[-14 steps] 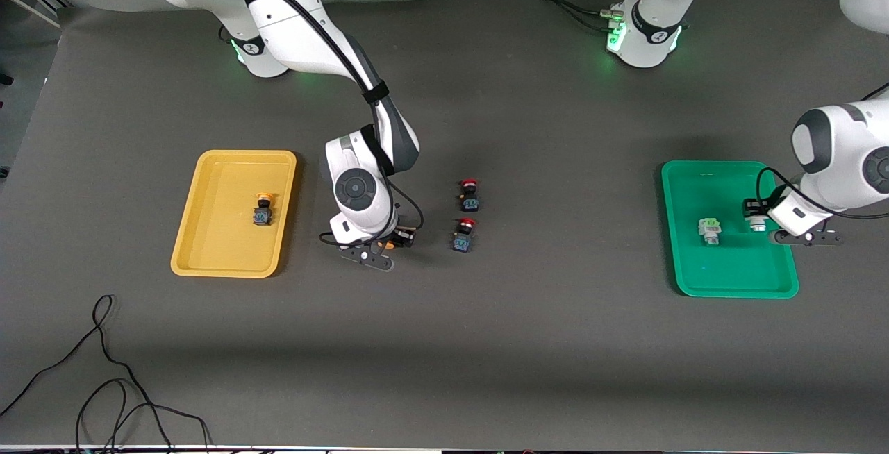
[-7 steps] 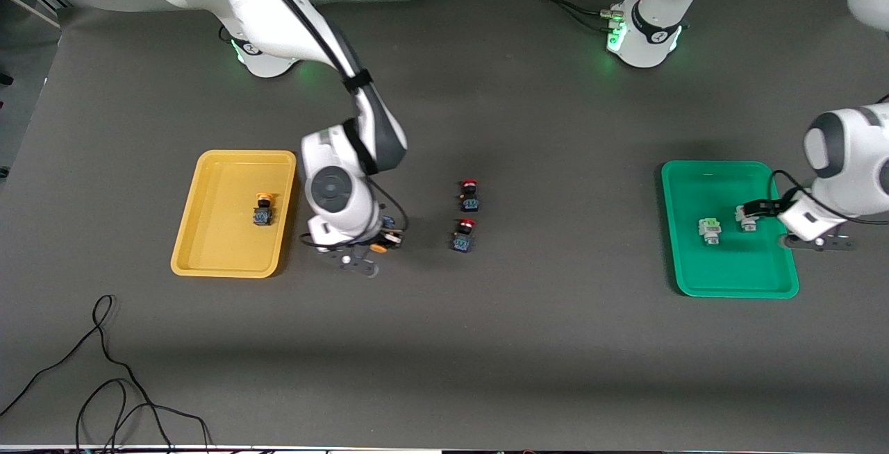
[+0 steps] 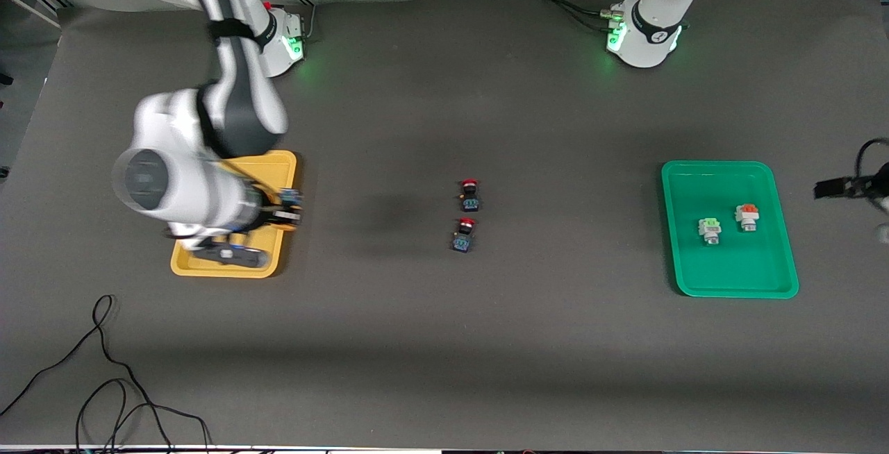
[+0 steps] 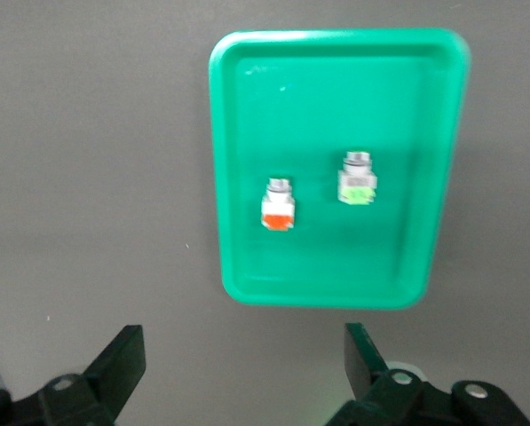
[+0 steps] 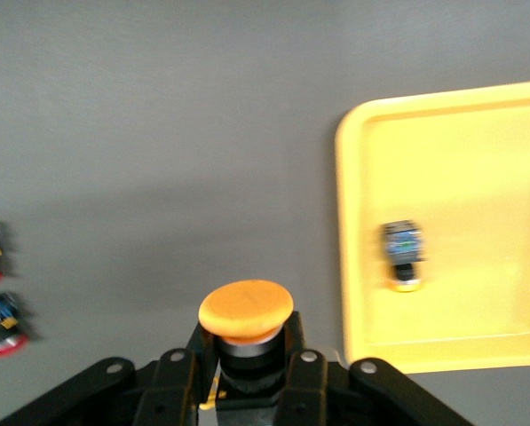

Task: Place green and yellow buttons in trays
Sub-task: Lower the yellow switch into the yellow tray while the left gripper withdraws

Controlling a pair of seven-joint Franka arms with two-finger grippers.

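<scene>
Now, held button [image 5: 245, 312]: on its side, orange cap toward the front, clenched in right gripper [image 5: 247, 373] jaws over the yellow tray [image 3: 284, 162].
Yellow tray: one dark button [image 5: 403, 253], lying flat.
Green tray [image 3: 694, 280]: two grey buttons [image 3: 709, 229], lying flat.
Left gripper [image 4: 242, 364]: jaws released.

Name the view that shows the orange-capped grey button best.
The left wrist view: the orange-capped button lies unobstructed in the green tray. The front view shows it smaller; the right wrist view misses it.
</scene>
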